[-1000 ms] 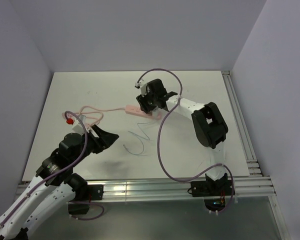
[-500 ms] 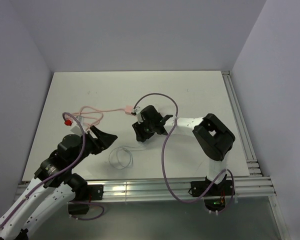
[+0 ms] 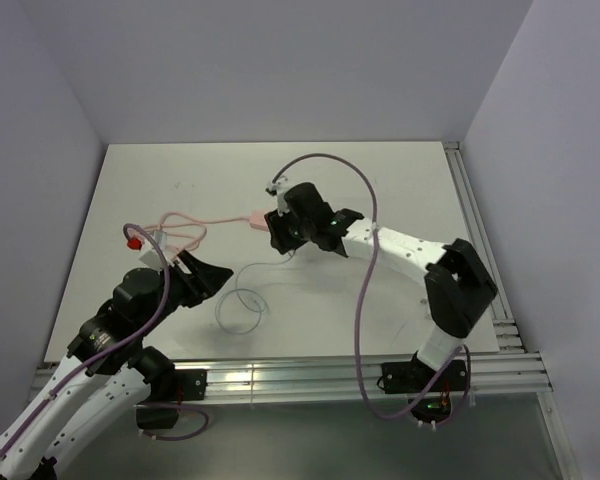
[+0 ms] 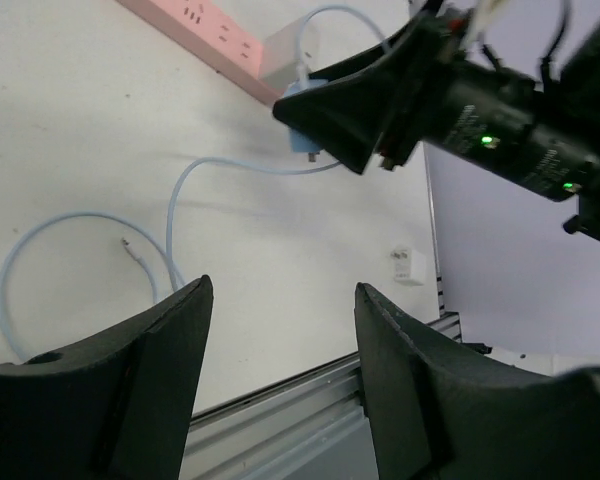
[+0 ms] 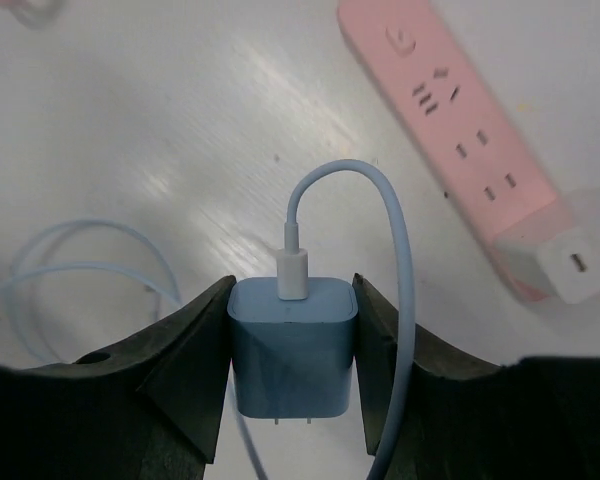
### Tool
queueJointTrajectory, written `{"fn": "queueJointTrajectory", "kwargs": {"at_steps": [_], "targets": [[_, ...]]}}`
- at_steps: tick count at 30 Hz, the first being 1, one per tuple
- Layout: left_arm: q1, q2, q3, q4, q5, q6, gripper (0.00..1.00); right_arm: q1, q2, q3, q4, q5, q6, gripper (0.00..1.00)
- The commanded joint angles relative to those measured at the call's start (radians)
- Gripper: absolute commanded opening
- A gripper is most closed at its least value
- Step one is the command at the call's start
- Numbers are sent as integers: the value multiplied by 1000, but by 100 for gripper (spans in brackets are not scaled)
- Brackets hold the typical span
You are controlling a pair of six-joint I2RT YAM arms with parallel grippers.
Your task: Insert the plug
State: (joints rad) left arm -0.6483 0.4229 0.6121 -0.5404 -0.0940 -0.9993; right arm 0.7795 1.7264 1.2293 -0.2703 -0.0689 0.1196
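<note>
Left arm: folded low over its base, forearm angled toward the pink power strip [image 3: 263,219].
Left gripper [image 4: 280,290]: well short of the strip, on its near left side; fingers spread wide, nothing between them.
Right arm: elbow bent at the near right, forearm stretched leftward toward the strip.
Right wrist: tipped downward beside the strip's right end.
Right gripper [image 5: 292,285]: just beside the strip's near edge; both fingers pressed against the sides of the plug [image 5: 292,360].

Jaws of the right gripper [image 5: 292,298] clamp the plug [image 5: 293,352] near the pink power strip [image 5: 462,132].
</note>
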Motion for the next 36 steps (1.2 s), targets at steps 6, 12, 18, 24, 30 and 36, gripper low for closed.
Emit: {"fn": "queueJointTrajectory", "kwargs": {"at_steps": [6, 12, 18, 24, 30, 36], "targets": [[4, 13, 72, 219, 143, 50, 65, 46, -390, -221, 476, -181, 176, 0], [4, 10, -27, 505, 293, -1, 64, 64, -475, -314, 726, -286, 540, 0], [1, 17, -22, 545, 237, 97, 60, 122, -519, -205, 435, -42, 748, 3], [-23, 40, 1, 580, 156, 212, 59, 122, -567, -162, 292, 127, 854, 7], [-109, 103, 29, 629, 11, 346, 61, 121, -478, -41, 198, 150, 904, 7], [-191, 151, 40, 709, -39, 398, 64, 129, -394, 21, 200, 121, 946, 7]]}}
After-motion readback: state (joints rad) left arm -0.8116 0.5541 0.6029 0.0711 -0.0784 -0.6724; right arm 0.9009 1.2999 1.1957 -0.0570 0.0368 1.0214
